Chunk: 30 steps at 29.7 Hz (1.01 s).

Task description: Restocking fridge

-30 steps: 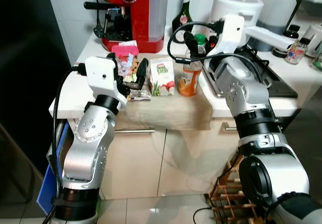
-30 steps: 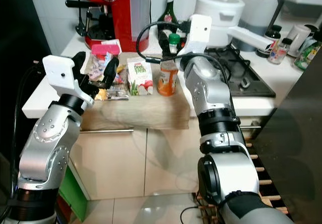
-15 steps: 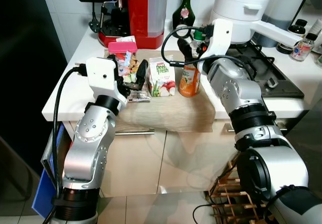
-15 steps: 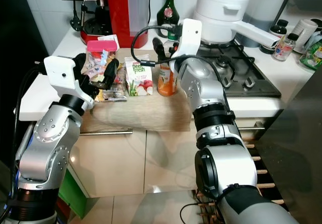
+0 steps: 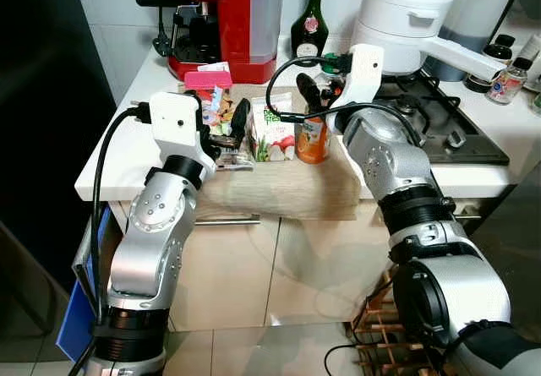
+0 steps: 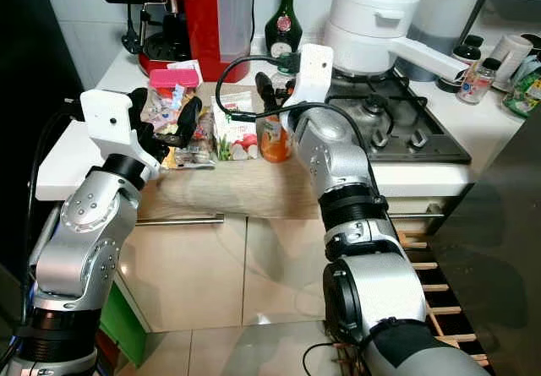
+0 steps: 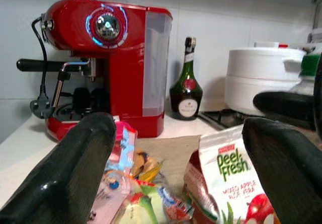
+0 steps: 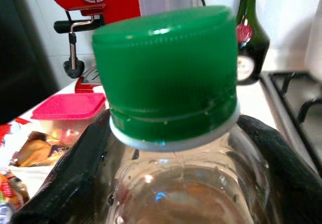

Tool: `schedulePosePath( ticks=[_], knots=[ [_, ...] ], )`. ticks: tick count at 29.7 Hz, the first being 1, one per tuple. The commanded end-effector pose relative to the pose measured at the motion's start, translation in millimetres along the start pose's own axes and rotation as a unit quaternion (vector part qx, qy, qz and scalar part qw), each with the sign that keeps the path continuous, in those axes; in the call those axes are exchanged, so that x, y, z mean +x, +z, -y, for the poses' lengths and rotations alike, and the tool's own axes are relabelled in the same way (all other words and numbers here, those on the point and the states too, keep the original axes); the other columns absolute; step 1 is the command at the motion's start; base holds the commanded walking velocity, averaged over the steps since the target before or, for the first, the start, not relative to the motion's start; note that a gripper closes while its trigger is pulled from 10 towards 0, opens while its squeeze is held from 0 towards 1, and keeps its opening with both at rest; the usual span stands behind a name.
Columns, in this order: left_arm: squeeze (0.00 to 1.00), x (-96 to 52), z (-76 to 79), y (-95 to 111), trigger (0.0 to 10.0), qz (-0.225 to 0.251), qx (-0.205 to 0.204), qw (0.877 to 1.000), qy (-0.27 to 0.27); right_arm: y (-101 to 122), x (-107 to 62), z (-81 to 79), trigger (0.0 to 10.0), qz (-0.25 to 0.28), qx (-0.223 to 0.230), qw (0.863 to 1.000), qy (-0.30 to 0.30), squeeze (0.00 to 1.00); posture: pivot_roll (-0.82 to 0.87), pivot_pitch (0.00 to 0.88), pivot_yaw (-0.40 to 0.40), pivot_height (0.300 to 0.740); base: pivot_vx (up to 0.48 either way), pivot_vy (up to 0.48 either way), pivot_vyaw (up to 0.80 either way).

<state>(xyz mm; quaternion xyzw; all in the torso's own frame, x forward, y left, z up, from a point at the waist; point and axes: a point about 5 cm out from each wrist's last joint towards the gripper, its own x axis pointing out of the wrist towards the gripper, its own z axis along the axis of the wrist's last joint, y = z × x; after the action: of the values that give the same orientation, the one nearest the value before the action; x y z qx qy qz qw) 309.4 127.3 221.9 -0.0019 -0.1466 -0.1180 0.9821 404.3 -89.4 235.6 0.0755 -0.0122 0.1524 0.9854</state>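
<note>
Green-capped juice bottle [image 8: 171, 133] stands on the counter's cloth [image 5: 279, 188] beside the carton [image 5: 270, 129]; the right gripper [image 5: 314, 97] brackets its neck, seemingly gripping; the left gripper [image 5: 221, 121] hovers wide over snack packets [image 7: 136, 204].

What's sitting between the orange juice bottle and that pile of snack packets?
A juice carton stands upright between the bottle and the snack packets, close beside the bottle, clearest in the left eye view.
</note>
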Motion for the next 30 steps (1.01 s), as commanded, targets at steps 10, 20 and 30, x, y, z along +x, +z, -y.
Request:
schedulePosePath(
  ticks=[10,20,30],
  knots=[
    [0.00,1.9,0.3,0,10.0,0.018,0.015,1.000,0.016,29,-38.6,28.2,0.0,0.212,-0.082,0.967,-0.115,0.00,-0.05,0.000,-0.016,0.740,0.000,0.000,0.00],
    [0.00,2.7,-2.4,0,10.0,0.024,0.045,0.998,0.045,10,-63.4,20.4,0.0,0.272,-0.127,0.947,-0.115,0.00,-0.06,0.000,-0.005,0.740,-0.140,0.000,0.00],
    [0.00,4.2,-1.9,1,10.0,0.033,0.050,0.997,0.049,5,-63.7,21.7,0.0,0.264,-0.124,0.950,-0.115,0.00,-0.06,0.000,-0.004,0.740,-0.342,0.000,0.00]
  ],
)
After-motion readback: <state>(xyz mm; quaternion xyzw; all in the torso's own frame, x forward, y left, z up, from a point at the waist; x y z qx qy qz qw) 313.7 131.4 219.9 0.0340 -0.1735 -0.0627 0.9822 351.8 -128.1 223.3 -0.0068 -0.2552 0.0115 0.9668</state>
